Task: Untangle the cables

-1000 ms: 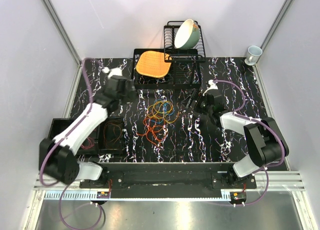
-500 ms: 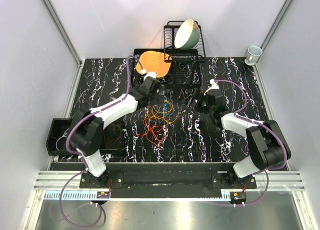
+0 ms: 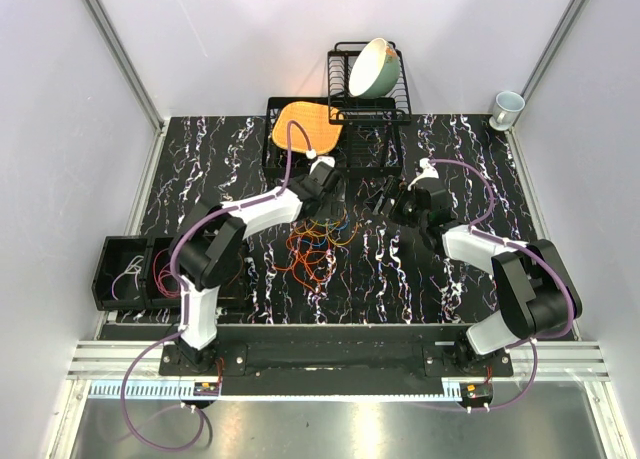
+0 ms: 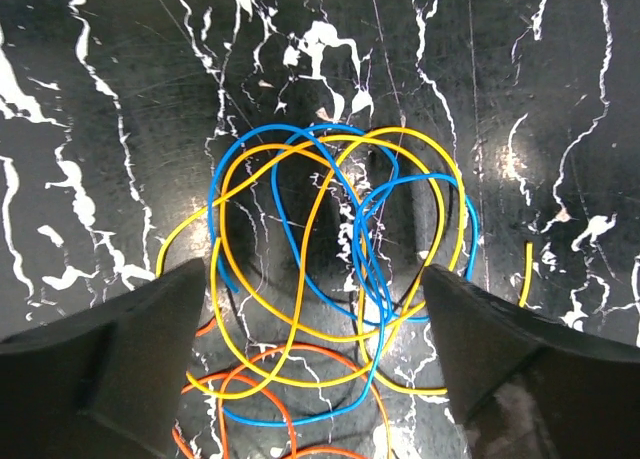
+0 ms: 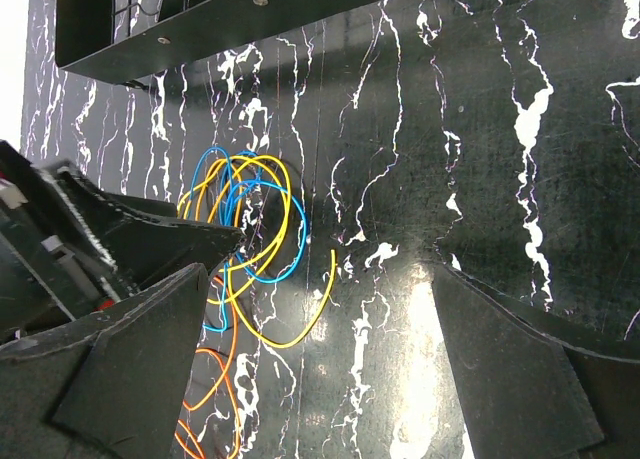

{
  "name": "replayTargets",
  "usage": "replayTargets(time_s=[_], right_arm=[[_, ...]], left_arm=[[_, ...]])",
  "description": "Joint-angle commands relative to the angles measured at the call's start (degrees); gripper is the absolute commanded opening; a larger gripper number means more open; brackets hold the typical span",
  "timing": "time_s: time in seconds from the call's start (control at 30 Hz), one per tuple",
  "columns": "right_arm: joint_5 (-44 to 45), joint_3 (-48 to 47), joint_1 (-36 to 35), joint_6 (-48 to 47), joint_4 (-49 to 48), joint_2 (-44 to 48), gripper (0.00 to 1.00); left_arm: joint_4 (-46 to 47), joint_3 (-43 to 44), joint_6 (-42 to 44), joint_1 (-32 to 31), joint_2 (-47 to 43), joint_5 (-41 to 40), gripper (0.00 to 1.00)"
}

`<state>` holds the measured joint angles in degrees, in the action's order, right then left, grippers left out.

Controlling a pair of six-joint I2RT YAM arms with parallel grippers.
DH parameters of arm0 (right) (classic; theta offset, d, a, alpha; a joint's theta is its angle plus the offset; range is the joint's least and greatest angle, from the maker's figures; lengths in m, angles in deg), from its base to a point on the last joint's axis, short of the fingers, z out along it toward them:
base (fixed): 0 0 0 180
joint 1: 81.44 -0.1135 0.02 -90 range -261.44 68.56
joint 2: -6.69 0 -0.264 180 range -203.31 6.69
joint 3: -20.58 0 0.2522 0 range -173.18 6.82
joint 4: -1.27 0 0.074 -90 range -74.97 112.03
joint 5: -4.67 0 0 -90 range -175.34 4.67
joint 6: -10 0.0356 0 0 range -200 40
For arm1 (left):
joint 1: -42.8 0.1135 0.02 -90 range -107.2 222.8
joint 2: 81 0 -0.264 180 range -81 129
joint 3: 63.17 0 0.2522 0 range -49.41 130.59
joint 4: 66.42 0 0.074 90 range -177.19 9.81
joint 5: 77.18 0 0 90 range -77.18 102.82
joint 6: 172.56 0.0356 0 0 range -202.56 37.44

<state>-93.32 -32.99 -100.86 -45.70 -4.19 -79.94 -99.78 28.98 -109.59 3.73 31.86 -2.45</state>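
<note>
The cables point(image 3: 314, 241) lie as a loose tangle of yellow, blue and orange-red loops on the black marbled table. My left gripper point(image 3: 329, 199) hangs over the tangle's far edge, open. In the left wrist view its fingers point(image 4: 130, 349) straddle yellow and blue loops point(image 4: 330, 229), with orange ones point(image 4: 300, 379) nearer; nothing is clamped. My right gripper point(image 3: 386, 195) stands open just right of the tangle. In the right wrist view the cables point(image 5: 255, 229) sit ahead at the left beside the left finger point(image 5: 150, 359), and some loops reach into the left side of the gap between the fingers.
A black tray with an orange mat point(image 3: 305, 127) and a dish rack holding a pale bowl point(image 3: 375, 67) stand at the back. A mug point(image 3: 508, 106) sits in the far right corner. A black bin point(image 3: 130, 274) at the left holds a few wires.
My left arm has swung from above the left bin across to the right, over the tangle's far edge. The right arm has barely moved.
</note>
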Motion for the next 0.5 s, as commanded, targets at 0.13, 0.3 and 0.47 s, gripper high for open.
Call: replayTargets(time_s=[0.13, 0.3, 0.47], right_arm=[[0.87, -1.14, 0.35, -0.56, -0.38, 0.5, 1.0], [0.78, -1.32, 0.26, -0.64, -0.29, 0.06, 1.0], [0.78, -1.5, 0.26, -0.64, -0.2, -0.12, 1.0]], left_arm=[[2.89, 3.52, -0.22, -0.48, 2.1, 1.2, 0.74], [2.89, 3.7, -0.13, -0.57, 2.98, 1.2, 0.63], [2.9, 4.23, -0.13, -0.66, 4.3, 1.64, 0.52]])
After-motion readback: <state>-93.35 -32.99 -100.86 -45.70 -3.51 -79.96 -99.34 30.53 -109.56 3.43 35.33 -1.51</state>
